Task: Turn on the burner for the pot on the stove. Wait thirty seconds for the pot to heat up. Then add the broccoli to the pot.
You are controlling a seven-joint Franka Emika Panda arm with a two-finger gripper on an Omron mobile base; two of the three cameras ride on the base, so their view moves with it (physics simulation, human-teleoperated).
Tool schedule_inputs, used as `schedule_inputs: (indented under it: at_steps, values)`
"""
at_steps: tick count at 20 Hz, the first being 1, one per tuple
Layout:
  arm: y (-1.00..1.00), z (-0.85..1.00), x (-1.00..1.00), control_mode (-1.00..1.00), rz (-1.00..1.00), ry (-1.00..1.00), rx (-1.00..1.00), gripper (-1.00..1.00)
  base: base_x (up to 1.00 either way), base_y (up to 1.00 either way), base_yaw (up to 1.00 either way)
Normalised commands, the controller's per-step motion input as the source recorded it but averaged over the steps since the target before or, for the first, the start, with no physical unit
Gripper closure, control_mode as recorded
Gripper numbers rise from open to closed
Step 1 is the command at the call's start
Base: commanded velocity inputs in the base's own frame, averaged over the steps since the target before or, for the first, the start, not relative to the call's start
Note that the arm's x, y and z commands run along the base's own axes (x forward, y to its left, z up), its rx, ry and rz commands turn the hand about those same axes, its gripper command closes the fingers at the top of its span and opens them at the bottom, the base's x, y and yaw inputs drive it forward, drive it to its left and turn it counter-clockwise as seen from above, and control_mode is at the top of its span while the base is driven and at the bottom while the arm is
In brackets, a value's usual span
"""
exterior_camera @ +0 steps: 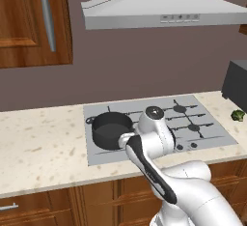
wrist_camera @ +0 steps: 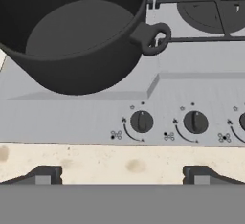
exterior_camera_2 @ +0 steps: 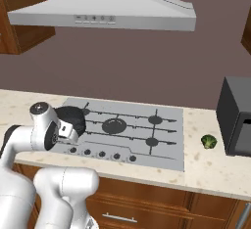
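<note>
The dark pot stands empty on the front left burner of the stove. In the hand view the pot is at the upper left, one loop handle pointing right. Below it on the stove is a row of dark knobs, the nearest two being one knob and another. My gripper hovers open over the counter edge in front of these knobs, holding nothing. The broccoli lies on the counter right of the stove.
A grey range hood hangs above the stove. A dark boxy appliance stands on the counter just right of the broccoli. A wooden wall cabinet hangs at the upper left. Speckled beige counter stretches left of the stove.
</note>
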Motion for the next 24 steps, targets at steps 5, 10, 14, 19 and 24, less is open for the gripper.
schedule_inputs:
  at_steps: [5,10,14,19,24]
  values:
    - [0.00,-0.12,0.08,-1.00,0.00,-0.04,0.00,-1.00,0.00,0.00,0.00]
    - [0.00,-0.06,0.26,-1.00,0.00,0.00,0.00,-1.00,0.00,0.00,0.00]
    - [-0.06,-0.02,0.19,-1.00,0.00,0.01,0.00,-1.00,0.00,0.00,0.00]
    - [-0.21,0.00,0.19,-1.00,0.01,0.12,0.00,-1.00,0.00,0.00,0.00]
    - [-0.17,-0.09,0.12,-1.00,0.02,0.14,0.00,-1.00,0.00,0.00,0.00]
